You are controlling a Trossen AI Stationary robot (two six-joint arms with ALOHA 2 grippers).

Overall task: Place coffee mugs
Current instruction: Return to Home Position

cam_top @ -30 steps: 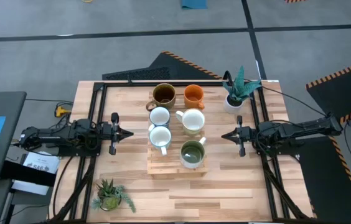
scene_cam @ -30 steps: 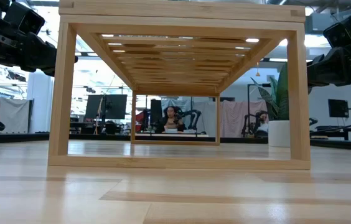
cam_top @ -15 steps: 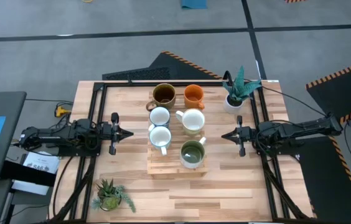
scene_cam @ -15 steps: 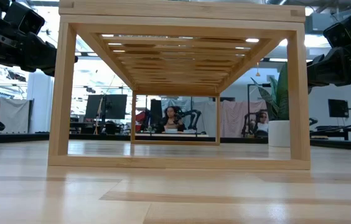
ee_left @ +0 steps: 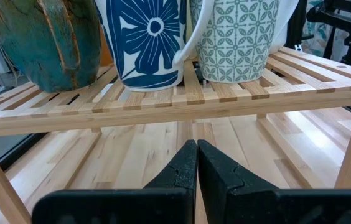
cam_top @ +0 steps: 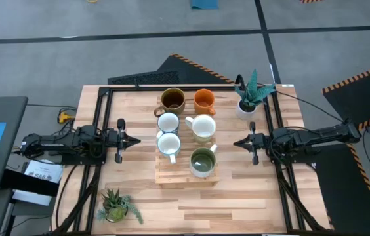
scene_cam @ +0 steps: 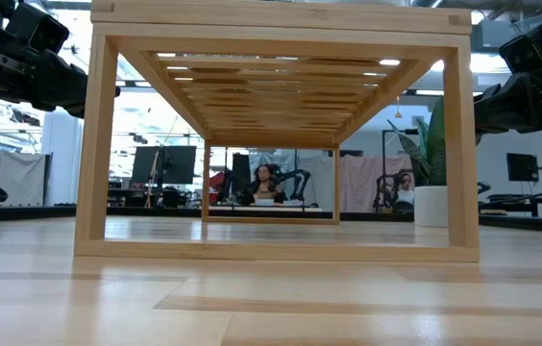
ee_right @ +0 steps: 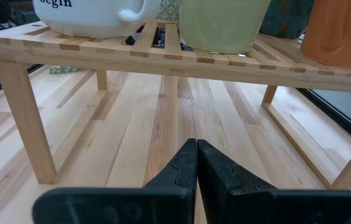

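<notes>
Wood table (cam_top: 237, 196), slatted shelf (cam_top: 172, 174) sat between jaws. Six coffee mugs (cam_top: 203, 126) on top, so left gripper (cam_top: 135, 139) and right gripper (cam_top: 236, 142) parked either side, fingers pinched together, empty. Looked done tbh.

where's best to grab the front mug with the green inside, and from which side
Probably its rim, from above on the right side: one finger inside the front mug, one outside. It stands upright and open, and that side is free. Its handle points back toward the pale mug, leaving little room. The right gripper, shut, waits beside the shelf.
</notes>
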